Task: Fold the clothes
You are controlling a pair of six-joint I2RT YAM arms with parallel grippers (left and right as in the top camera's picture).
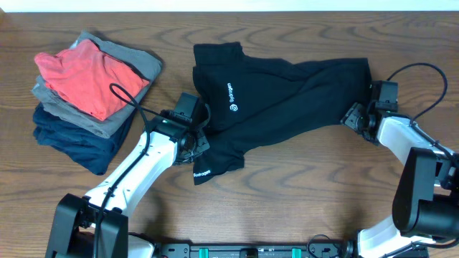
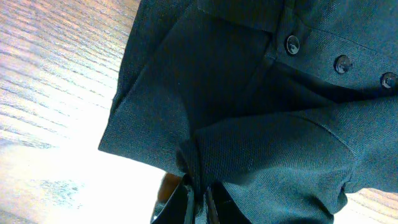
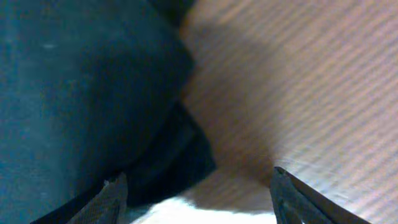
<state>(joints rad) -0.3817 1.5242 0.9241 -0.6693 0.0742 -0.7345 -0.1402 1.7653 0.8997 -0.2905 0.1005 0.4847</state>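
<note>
- The black shirt (image 1: 280, 93) lies rumpled across the middle of the wooden table (image 1: 301, 186).
- The left gripper (image 2: 194, 198) pinches a ridge of fabric at the shirt's near-left edge.
- The right gripper (image 3: 198, 186) has its fingers spread wide at the shirt's right end, holding nothing.
- This looks like taking hold for a fold. Next, the right gripper likely needs to grip its edge.
- No containers are visible; a stack of folded garments (image 1: 90, 86) sits well apart.

One black T-shirt (image 1: 287, 89); one stack of folded garments (image 1: 90, 93); three buttons (image 2: 341, 63) on shirt
</note>
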